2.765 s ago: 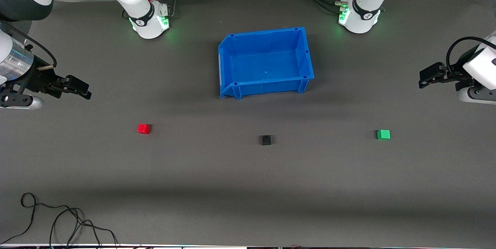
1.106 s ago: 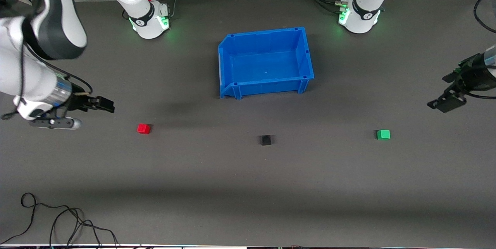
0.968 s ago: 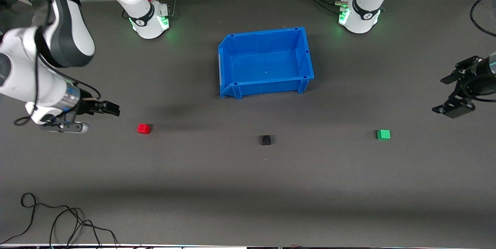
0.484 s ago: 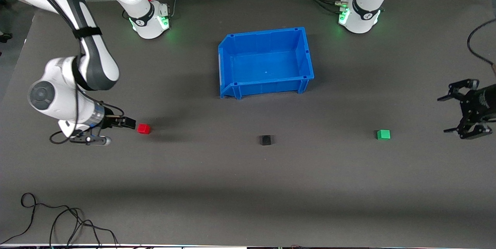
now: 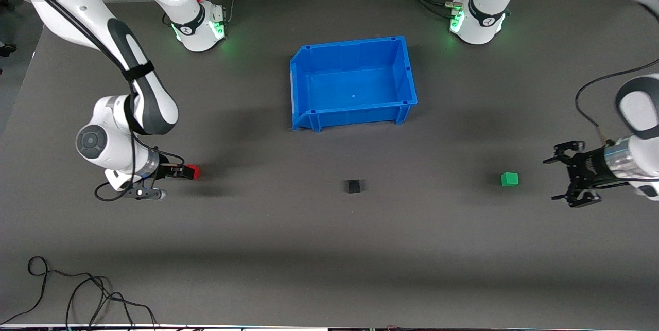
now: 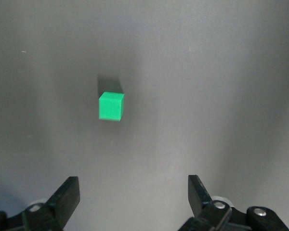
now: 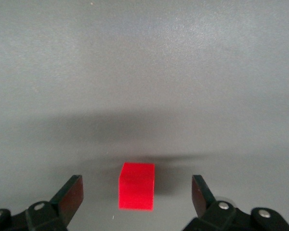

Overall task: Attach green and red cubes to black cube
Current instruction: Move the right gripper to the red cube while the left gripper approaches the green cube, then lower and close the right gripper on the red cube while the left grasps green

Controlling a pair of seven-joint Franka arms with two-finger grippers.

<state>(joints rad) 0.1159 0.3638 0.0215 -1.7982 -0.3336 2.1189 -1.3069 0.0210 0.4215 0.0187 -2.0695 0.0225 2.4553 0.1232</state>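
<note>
On the worktop (image 5: 329, 248), the right claw (image 7: 137, 197) is spread wide above the red cube (image 5: 192, 171). The left claw (image 6: 132, 199), also wide, faces the green cube (image 5: 509, 179) nearby. The black cube (image 5: 352, 186) sits between them.

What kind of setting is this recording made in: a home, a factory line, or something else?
Most likely a robotics lab test bench. Two white arm bases bolted along a dark grey matte table, a lone blue plastic bin, three small plain cubes spaced in a row, and loose black cables at the table's edge suggest a staged experiment.
</note>
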